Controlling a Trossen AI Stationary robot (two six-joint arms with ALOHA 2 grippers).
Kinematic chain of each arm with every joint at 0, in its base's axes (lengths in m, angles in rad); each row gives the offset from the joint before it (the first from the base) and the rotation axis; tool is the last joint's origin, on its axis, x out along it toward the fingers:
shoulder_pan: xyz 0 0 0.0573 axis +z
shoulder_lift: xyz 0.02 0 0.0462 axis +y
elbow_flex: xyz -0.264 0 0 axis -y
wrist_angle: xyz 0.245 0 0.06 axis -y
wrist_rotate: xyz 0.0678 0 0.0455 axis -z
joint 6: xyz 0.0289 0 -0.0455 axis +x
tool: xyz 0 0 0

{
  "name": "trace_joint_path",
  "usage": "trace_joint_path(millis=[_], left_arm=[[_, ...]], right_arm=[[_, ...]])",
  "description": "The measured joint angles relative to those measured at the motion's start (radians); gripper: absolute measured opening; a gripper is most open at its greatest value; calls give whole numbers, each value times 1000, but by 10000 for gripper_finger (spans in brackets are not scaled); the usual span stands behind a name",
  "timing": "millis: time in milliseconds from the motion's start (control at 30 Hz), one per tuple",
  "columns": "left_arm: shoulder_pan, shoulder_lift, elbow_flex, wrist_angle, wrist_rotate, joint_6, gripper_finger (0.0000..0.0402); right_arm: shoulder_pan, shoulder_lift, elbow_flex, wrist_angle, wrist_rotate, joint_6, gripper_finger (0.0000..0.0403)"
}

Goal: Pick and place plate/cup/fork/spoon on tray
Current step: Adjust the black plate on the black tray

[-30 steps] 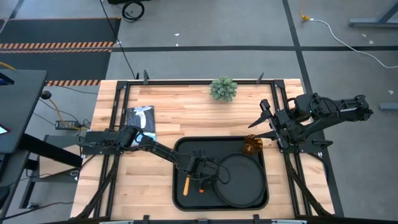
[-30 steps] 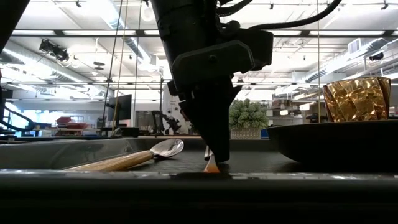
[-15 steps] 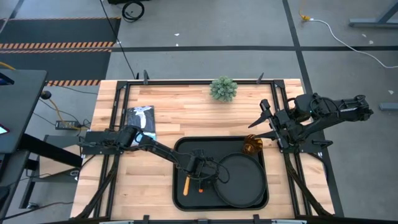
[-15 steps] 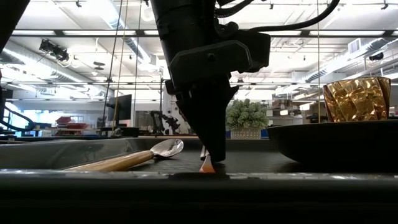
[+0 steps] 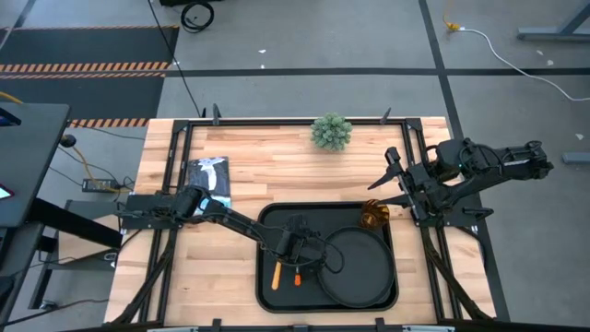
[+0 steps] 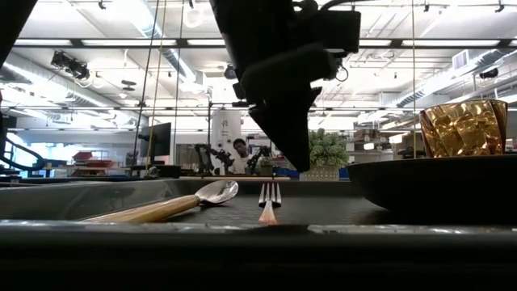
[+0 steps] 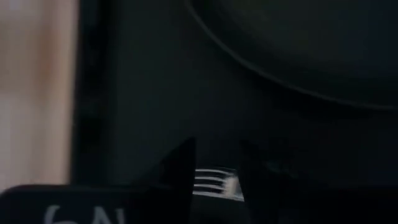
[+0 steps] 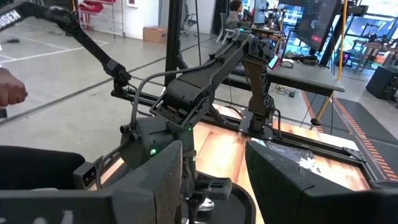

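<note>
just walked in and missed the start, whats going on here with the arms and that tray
The left end effector hangs open just above the orange-handled metal fork, which lies on the large black rectangular tray beside the orange-handled spoon. The round black plate and amber tumbler sit on the tray too. The right end effector waits open by the tray's far right corner.

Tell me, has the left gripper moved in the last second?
Yes. The left gripper rose off the fork, which lies on the tray beside the spoon.

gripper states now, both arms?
Left gripper: open, above the fork lying on the tray, holding nothing.
Right gripper: open, empty, off the tray.
</note>
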Motion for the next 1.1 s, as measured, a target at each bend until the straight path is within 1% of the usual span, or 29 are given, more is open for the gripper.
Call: trace_joint_path(millis=[67,133,300,333,433,567,667,733,833,933,1000,1067,1100], left_arm=[[2,0,0,-6,-62,58,120],[5,0,0,-19,-150,109,120],[15,0,0,-97,-448,224,120],[20,0,0,-107,-493,252,120],[42,0,0,-115,-575,330,120],[80,-9,1,-98,-605,442,120],[100,-21,-1,-117,-603,455,118],[104,-41,-1,-121,-605,443,111],[87,-91,-9,-167,-621,387,93],[55,-141,-10,-267,-620,278,72],[31,-171,-9,-318,-607,217,59],[4,-188,-9,-373,-593,175,48],[-10,-193,-9,-375,-591,162,44]], right_arm=[[0,8,0,0,3,-18,183],[0,17,0,-1,22,-25,183],[0,40,0,0,96,-71,183],[0,44,0,0,114,-77,183],[-3,58,0,9,180,-74,183],[-3,63,0,13,244,6,183],[5,65,0,12,247,90,183],[21,79,0,1,266,119,181],[54,143,1,-10,314,138,177],[92,223,0,-19,318,162,172],[120,251,0,-11,327,195,169],[152,281,2,-3,367,236,166],[167,299,1,-14,390,254,165]])
